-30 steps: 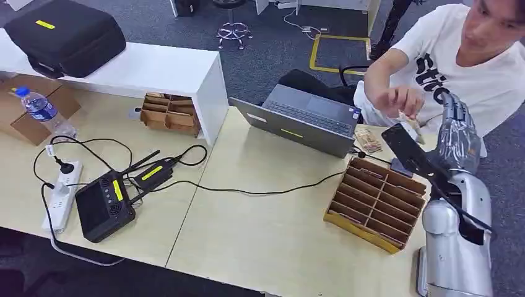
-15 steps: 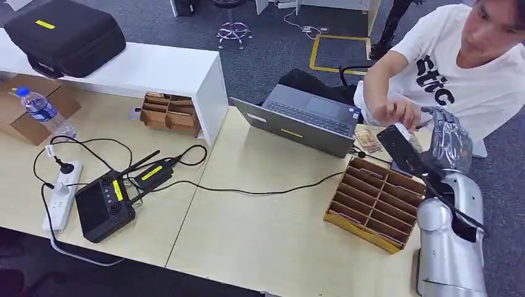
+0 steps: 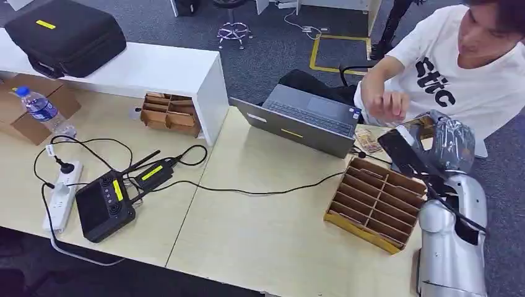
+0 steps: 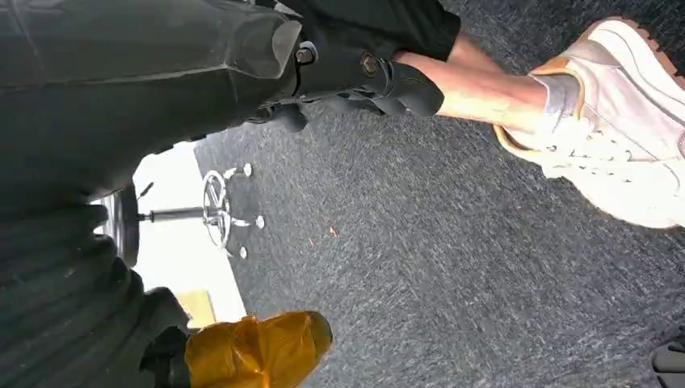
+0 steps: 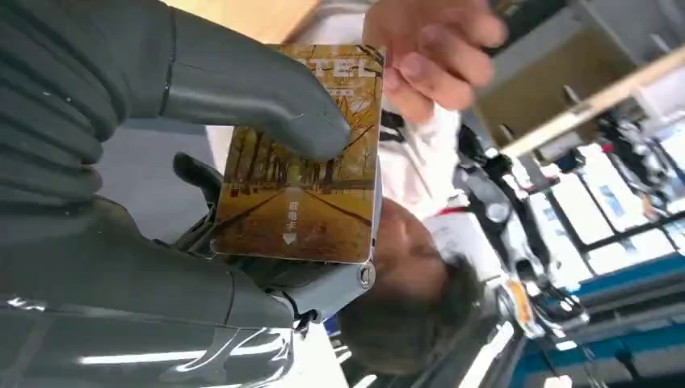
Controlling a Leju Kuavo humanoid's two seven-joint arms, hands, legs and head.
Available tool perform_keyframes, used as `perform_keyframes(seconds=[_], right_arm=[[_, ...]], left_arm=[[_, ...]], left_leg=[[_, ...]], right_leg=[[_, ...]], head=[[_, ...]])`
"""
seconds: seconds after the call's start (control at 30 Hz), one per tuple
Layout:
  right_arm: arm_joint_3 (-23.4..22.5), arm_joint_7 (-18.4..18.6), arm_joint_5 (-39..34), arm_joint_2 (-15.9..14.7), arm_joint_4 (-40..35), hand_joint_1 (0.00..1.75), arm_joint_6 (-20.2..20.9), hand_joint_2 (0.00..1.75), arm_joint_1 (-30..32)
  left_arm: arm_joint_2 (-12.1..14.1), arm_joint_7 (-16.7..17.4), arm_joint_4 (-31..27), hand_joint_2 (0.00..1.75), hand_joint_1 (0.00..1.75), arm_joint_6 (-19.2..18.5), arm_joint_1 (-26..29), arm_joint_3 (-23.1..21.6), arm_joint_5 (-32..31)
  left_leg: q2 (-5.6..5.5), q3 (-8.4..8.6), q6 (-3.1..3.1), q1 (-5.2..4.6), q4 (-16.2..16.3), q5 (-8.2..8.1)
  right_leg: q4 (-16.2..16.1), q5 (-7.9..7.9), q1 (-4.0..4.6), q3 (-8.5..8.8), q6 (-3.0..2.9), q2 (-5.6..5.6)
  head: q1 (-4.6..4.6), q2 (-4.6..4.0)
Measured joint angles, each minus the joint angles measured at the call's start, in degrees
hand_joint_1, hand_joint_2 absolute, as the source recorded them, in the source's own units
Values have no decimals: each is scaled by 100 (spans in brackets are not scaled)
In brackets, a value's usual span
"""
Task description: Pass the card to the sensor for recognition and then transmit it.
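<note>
In the right wrist view the thick thumb (image 5: 266, 105) of the right hand (image 5: 121, 162) covers part of the card (image 5: 311, 186), and the card's top word is cut by it. Beside the card, the person's hand (image 5: 428, 48) is blurred. In the head view, the card (image 3: 426, 125) is too small to read.

Laptop (image 3: 303, 117) on wooden table (image 3: 266, 229)

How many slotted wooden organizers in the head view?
2. One wooden organizer sits against the white shelf unit, left of the laptop. The other organizer sits on the table's right side, near the right hand.
</note>
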Motion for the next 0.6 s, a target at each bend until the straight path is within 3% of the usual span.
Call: perform_keyframes(seconds=[0.33, 0.6], right_arm=[[419, -450, -882, 63, -2027, 175, -162, 175, 1358], [455, -492, -992, 63, -2537, 175, -203, 175, 1634]], left_arm=[[-50, 24, 0, 175, 0, 98, 15, 203, 109], [-72, 28, 0, 175, 0, 127, 9, 284, 114]], left_leg=[[1, -3, 0, 0, -1, -9], [4, 1, 2, 0, 1, -6]], right_leg=[[-1, -9, 0, -3, 0, 0], [-1, -7, -1, -2, 0, 0]], head=[[-2, 0], [0, 0]])
